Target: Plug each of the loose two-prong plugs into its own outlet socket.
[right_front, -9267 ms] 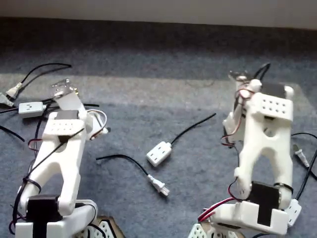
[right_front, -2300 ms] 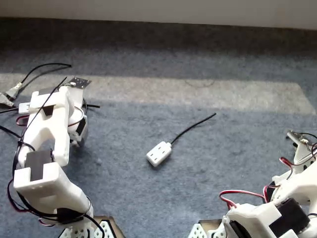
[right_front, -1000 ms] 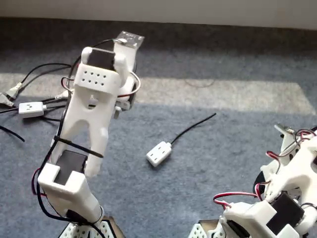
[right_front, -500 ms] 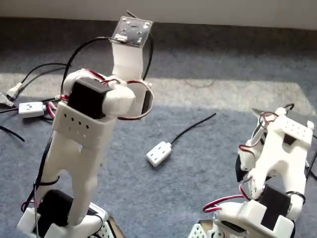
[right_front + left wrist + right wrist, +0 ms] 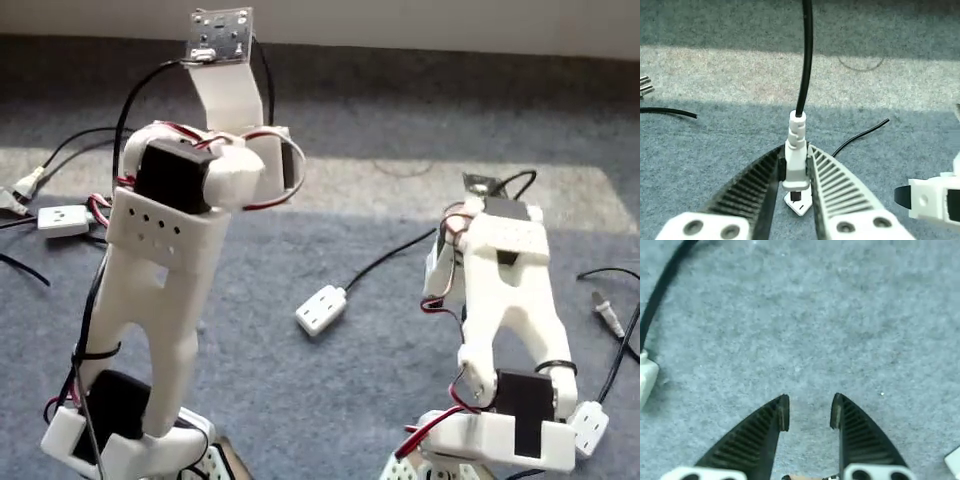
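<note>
Early stage, by the lie of things: no plug seen seated in any socket. Left jaws pinched on a white two-prong plug with black cord [image 5: 796, 165], cord leading away past the jaw tips. Beyond the tips, apart from the plug, a white rectangular outlet socket block [image 5: 799, 202] lying on the grey carpet [image 5: 715, 150]; insertion not yet done. Right jaws spread, holding nothing, over bare carpet, with a white block edge [image 5: 646, 377], probably the same socket, off to one side. Farther out, a second white socket block [image 5: 60, 220] and a loose white plug [image 5: 607, 312], left to pair.
</note>
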Controlling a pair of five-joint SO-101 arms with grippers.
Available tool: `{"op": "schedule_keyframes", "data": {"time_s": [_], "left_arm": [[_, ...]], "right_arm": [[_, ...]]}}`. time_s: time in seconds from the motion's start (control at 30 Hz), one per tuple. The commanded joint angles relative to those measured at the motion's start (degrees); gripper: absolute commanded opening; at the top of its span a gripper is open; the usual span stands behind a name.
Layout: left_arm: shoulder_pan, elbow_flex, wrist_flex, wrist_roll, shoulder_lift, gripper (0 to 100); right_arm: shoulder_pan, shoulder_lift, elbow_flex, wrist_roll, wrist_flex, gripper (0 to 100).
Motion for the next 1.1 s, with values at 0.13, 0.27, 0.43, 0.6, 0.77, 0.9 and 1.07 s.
{"op": "schedule_keyframes", "data": {"time_s": [0.13,0.27,0.43,0.6,0.77,0.9,1.07], "left_arm": [[6.7,-11.0,3.6,-2.5,-8.0,1],[6.7,-10.4,7.6,-2.7,-14.5,1],[6.7,3.2,5.1,-2.5,-26.2,1],[6.7,27.2,-12.2,-2.6,-39.4,1],[6.7,54.8,-34.5,-2.8,-52.2,1],[6.7,71.0,-48.4,-2.5,-58.5,1],[6.9,81.1,-60.7,2.2,-61.2,1]], "right_arm": [[-1.1,-2.2,12.4,-1.4,-17.7,14.9],[-1.5,-2.5,16.1,-1.5,-22.3,14.9],[-1.4,-2.5,16.7,-1.5,-23.5,14.9],[-1.5,-2.3,16.7,-1.5,-23.5,14.9],[-1.2,-2.3,16.7,-1.5,-23.3,14.9],[-1.2,-2.7,16.8,-1.5,-23.2,14.8],[-1.5,-2.8,16.8,-1.5,-23.2,13.7]]}}
